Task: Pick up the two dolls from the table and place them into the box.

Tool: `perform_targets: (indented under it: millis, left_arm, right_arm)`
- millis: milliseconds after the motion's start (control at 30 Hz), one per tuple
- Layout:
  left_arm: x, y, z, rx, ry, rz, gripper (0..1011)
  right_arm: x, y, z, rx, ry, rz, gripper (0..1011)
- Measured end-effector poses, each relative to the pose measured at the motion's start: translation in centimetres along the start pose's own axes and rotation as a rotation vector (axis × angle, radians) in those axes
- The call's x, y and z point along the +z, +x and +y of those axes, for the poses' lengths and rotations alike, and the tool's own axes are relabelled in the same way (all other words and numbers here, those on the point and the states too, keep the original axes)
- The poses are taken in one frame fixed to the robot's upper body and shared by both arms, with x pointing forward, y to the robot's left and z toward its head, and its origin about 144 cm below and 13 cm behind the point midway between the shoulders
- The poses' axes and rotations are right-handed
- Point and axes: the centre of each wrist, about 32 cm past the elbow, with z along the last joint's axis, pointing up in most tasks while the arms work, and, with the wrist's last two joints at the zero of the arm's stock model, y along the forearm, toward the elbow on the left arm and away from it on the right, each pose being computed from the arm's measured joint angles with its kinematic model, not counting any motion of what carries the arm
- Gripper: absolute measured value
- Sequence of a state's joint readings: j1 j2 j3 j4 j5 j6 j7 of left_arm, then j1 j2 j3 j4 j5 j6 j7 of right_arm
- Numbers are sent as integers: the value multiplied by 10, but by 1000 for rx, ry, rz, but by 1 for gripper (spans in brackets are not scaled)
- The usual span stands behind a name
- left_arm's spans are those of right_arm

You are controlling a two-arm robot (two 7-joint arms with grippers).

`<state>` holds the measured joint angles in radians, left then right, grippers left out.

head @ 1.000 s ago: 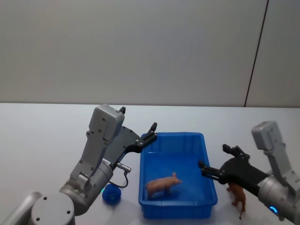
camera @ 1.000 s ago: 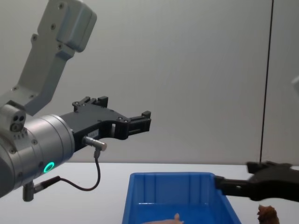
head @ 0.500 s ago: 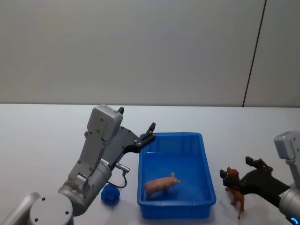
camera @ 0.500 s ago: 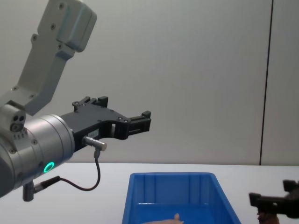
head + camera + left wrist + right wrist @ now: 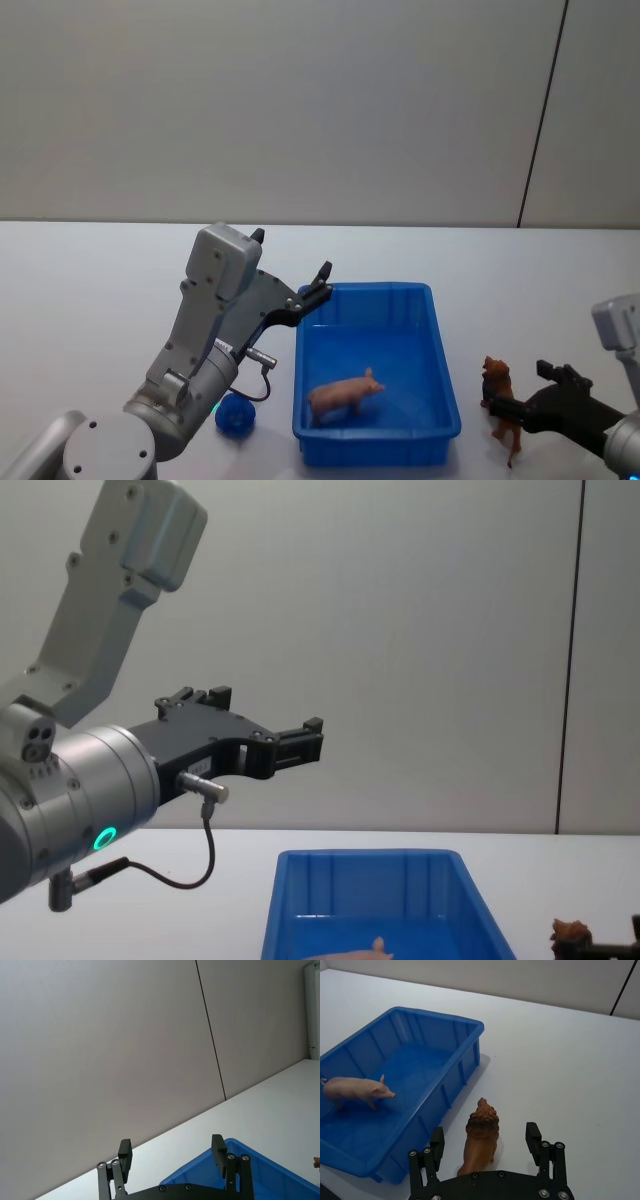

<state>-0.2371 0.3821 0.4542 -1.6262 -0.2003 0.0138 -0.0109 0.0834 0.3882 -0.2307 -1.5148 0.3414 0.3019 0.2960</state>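
A pale pink, pig-shaped doll (image 5: 345,393) is seen standing inside the glossy blue box (image 5: 375,452). Just right of the box, a reddish-brown, lion-shaped doll (image 5: 481,1135) is stood upright on the plain white table (image 5: 100,300), which is backed by a grey wall (image 5: 300,100). The left gripper (image 5: 171,1151) is held raised by the box's far left corner, jaws apart. The brown doll is flanked, untouched, by the parted jaws of the right gripper (image 5: 485,1141).

The box (image 5: 380,289) sits on the table (image 5: 90,290), with the pig doll (image 5: 345,393) inside it toward its near end. Just right of the box's near right corner the lion doll (image 5: 500,405) stands on the table, apart from the wall, between the spread fingers of the right gripper (image 5: 517,388). The left gripper (image 5: 318,282) hangs above the box's far left corner. A ball (image 5: 237,414) lies left of the box's near left corner.
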Motion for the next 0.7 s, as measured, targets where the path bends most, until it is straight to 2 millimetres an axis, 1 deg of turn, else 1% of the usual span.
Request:
perform_targets:
  millis: [267, 467, 533, 567, 633, 667, 700]
  left_arm:
    - [0, 0, 0, 0, 0, 0, 1001]
    - [0, 0, 0, 0, 0, 0, 1001]
    - [0, 0, 0, 0, 0, 0, 1001]
    - [0, 0, 0, 0, 0, 0, 1001]
    - [0, 0, 0, 0, 0, 0, 1001]
    - [0, 0, 0, 0, 0, 0, 1001]
    - [0, 0, 0, 0, 0, 0, 1001]
  right_arm:
    - [-3, 0, 7, 16, -35, 24, 997]
    - [-3, 0, 12, 33, -58, 52, 857]
    - [-3, 1, 14, 35, -65, 62, 831]
    - [-3, 1, 15, 36, -68, 65, 770]
    - [-2, 1, 17, 37, -74, 75, 734]
    - [-2, 1, 18, 37, -76, 79, 704]
    - [-2, 1, 18, 36, -78, 82, 652]
